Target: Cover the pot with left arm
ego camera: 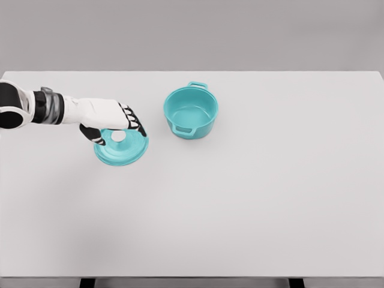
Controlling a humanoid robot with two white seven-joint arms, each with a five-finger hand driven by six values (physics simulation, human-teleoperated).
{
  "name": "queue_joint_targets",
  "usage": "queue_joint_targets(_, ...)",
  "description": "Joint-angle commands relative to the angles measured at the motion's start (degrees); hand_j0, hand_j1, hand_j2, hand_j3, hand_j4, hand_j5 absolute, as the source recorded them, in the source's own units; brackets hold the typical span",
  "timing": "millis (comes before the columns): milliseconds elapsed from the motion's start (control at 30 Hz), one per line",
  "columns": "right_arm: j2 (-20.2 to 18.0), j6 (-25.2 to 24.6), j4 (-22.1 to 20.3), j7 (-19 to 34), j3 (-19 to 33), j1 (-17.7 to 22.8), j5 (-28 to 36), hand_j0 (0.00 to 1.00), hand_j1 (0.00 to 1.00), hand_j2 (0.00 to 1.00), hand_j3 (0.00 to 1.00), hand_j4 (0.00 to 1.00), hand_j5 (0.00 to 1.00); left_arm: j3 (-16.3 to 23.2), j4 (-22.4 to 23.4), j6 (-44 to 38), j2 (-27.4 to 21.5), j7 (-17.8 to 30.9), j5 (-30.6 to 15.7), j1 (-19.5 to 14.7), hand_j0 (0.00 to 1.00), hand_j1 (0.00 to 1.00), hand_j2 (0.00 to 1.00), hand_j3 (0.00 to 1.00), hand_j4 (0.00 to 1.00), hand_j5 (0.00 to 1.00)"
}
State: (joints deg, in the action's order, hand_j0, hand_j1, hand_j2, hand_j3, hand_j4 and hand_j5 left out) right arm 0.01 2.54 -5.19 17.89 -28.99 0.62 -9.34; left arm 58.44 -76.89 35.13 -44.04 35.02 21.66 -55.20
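The left hand (115,124), fingers curled over the knob of the teal lid (122,149) on the white surface (252,198), has the open pot (191,112) to its right and slightly farther back, near but apart.

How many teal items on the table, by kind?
Pot: 1
Lid: 1, under the left hand
Total: 2 teal items on the white table
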Motion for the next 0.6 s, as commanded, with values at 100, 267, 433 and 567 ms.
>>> queue_joint_targets(100, 0.0, 0.0, 0.0, 0.0, 0.0, 0.1, 0.0, 1.0, 1.0, 1.0, 1.0, 1.0, 1.0, -0.1, 1.8, -0.1, 1.0, 0.0, 1.0, 0.4, 0.83, 0.83, 0.83, 0.83, 0.83, 0.83)
queue_joint_targets(267, 0.0, 0.0, 0.0, 0.0, 0.0, 0.1, 0.0, 1.0, 1.0, 1.0, 1.0, 1.0, 1.0, -0.1, 2.9, -0.1, 2.2, 0.0, 2.7, 0.8, 0.83, 0.83, 0.83, 0.83, 0.83, 0.83)
queue_joint_targets(433, 0.0, 0.0, 0.0, 0.0, 0.0, 0.0, 0.0, 1.0, 1.0, 1.0, 1.0, 1.0, 1.0, -0.1, 3.1, -0.1, 2.6, 0.0, 2.8, 0.9, 0.83, 0.83, 0.83, 0.83, 0.83, 0.83)
queue_joint_targets(567, 0.0, 0.0, 0.0, 0.0, 0.0, 0.1, 0.0, 1.0, 1.0, 1.0, 1.0, 1.0, 1.0, -0.1, 4.7, -0.1, 2.7, 0.0, 3.3, 1.0, 0.83, 0.83, 0.83, 0.83, 0.83, 0.83)
